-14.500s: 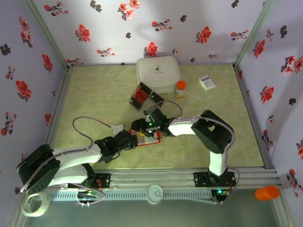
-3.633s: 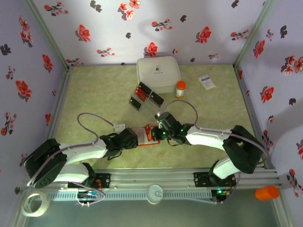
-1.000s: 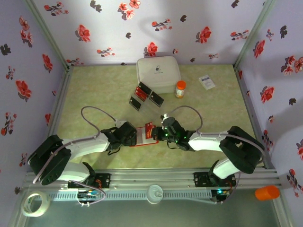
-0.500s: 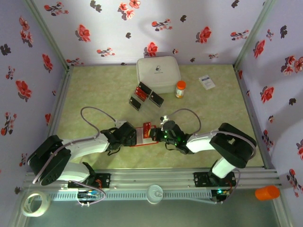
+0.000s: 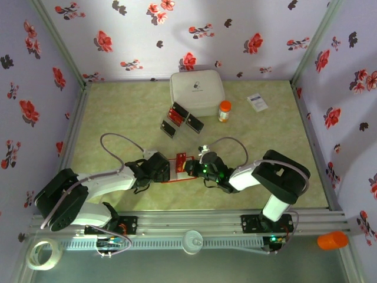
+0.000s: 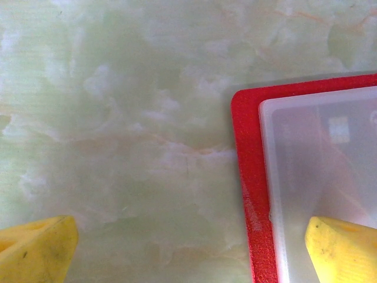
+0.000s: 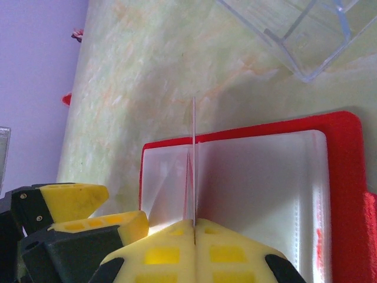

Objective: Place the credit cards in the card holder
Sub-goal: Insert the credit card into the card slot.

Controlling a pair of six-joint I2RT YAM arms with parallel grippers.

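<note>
Card holder (image 5: 175, 171) lies open and flat on the green marbled table (image 5: 118, 118), near the middle and toward the near edge, between the two grippers. Its pale clear pocket side faces up inside a red border (image 7: 347, 177). One credit card (image 7: 194, 159) stands on edge above the pockets, seen edge-on as a thin line, with its lower end at the pocket fold. The right gripper (image 7: 194, 227) is clenched on this card, yellow fingers pressed together on either side of it, just right of the holder in the top view (image 5: 192, 167). The left gripper (image 6: 188, 253) is spread wide at the holder's left edge (image 5: 159, 167). One fingertip (image 6: 339, 250) is over the pale pocket sheet, the other (image 6: 35, 250) over bare table; whether either presses down cannot be told. A clear plastic container (image 7: 306, 35) sits on the table just beyond the holder. Farther back, well apart, the remaining cards stand in a cluster. Behind them is a big white lidded box (image 5: 196, 91), with an orange-capped bottle (image 5: 224, 110) just to its right. A small white printed box (image 5: 257, 102) lies far right.
</note>
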